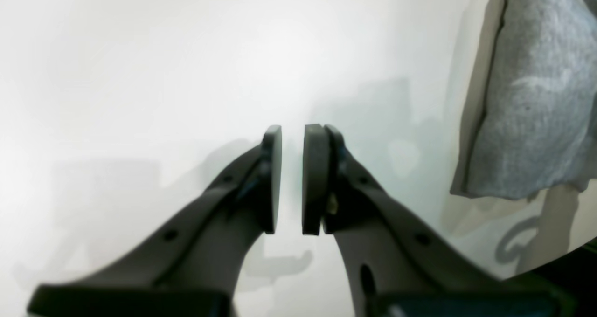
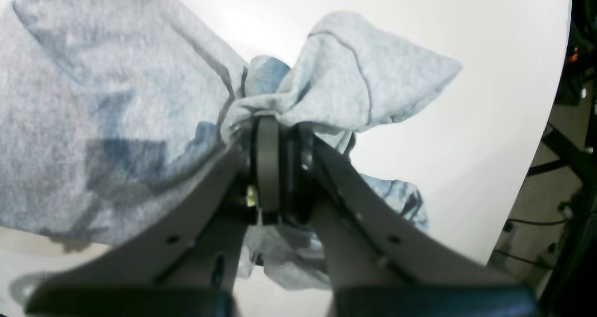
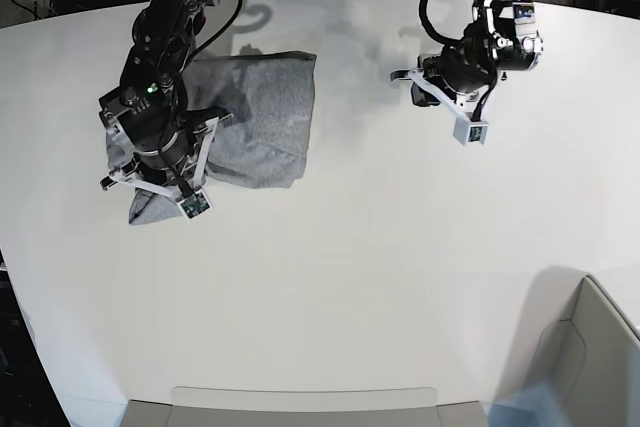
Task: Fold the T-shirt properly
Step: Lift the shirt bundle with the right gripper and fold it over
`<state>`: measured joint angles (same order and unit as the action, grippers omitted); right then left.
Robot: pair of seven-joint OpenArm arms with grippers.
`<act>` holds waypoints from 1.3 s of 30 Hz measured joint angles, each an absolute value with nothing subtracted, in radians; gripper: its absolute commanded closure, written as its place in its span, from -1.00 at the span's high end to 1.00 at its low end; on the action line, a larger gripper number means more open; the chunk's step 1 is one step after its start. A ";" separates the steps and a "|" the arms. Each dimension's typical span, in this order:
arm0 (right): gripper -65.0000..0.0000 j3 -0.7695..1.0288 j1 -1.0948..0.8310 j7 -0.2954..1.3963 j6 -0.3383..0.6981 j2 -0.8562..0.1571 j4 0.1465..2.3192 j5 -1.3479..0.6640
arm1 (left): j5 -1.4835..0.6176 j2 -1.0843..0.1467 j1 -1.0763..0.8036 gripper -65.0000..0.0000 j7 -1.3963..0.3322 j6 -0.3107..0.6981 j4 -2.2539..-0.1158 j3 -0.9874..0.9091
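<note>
The T-shirt [image 3: 250,122] lies on the white table [image 3: 350,277], in the far left part of the scene as the base view shows it. It is grey and partly gathered, with a flatter part to the right and a bunched part at its left near corner. The right gripper [image 2: 275,168] is on this bunched corner. In the right wrist view its jaws are pressed together on a fold of the fabric, and the cloth spreads out from the pinch to both sides: a big wrinkled part on the left and a smaller pointed flap on the right. Some more fabric hangs under the fingers. The left gripper [image 1: 291,179] is well apart from the shirt, above the bare table in the far right part of the scene. Its two pads [image 1: 313,177] stand with only a narrow gap between them, and nothing is held there. In the left wrist view one edge of the shirt [image 1: 536,98] shows at the right side of the picture, away from the fingers.
</note>
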<state>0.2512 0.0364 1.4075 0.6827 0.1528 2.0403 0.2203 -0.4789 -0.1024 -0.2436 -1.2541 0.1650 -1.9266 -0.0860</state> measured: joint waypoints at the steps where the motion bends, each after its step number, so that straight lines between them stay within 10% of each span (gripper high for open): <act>1: -1.00 0.230 0.031 1.407 0.683 0.152 2.040 0.229 | -0.479 -0.103 -0.244 -0.76 -1.253 0.165 -1.923 -0.086; 23: -1.00 -0.317 -0.072 1.407 0.683 0.129 1.940 0.224 | -0.479 -0.120 -0.210 -0.75 -1.256 0.168 -1.911 -0.086; 31: -0.12 -0.493 -0.092 1.405 0.683 0.058 1.949 0.210 | -0.478 -0.122 -0.208 -0.75 -1.255 0.169 -1.850 -0.086; 39: -0.07 -0.529 -0.097 1.399 0.683 0.056 2.026 0.210 | -0.479 -0.147 -0.165 -0.75 -1.251 0.165 -1.788 -0.086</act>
<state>-0.5293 -0.0971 1.3991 0.6827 0.0563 2.0262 0.2100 -0.4789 -0.1474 -0.1646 -1.2510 0.1646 -1.7878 -0.0864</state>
